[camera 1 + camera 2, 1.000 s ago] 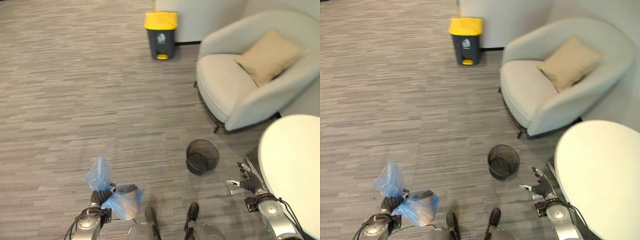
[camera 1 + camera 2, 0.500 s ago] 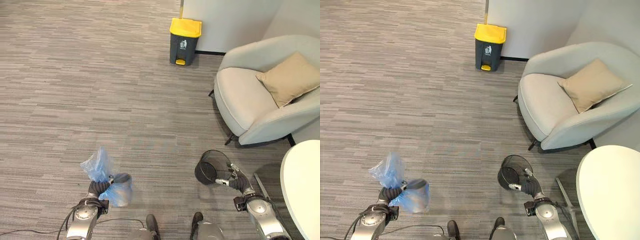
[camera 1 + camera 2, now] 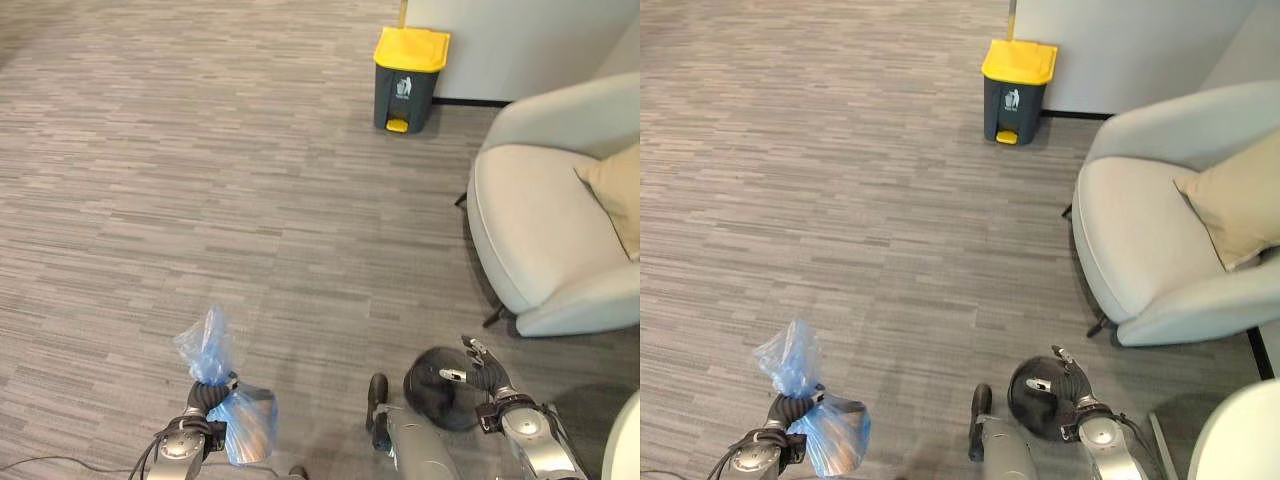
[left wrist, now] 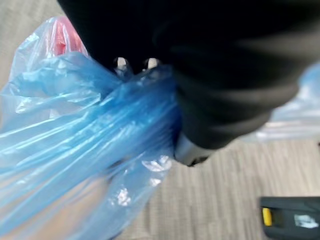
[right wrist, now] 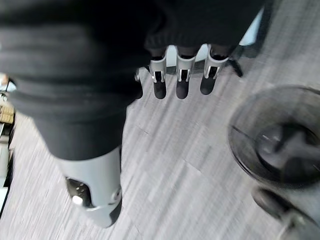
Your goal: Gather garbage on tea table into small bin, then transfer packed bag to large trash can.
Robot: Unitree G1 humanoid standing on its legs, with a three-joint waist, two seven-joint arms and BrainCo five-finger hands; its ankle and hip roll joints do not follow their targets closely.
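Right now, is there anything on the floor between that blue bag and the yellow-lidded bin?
No. In the left eye view, bare grey carpet stretches from the blue bag in the left hand to the bin.

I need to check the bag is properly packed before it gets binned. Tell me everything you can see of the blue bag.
The blue bag is thin, see-through blue plastic, crinkled and bunched at its neck. The left hand is curled round that neck, so the loose top flares up above the fingers and the filled part hangs beside the hand, off the grey carpet. In the left wrist view something red shows through the plastic.
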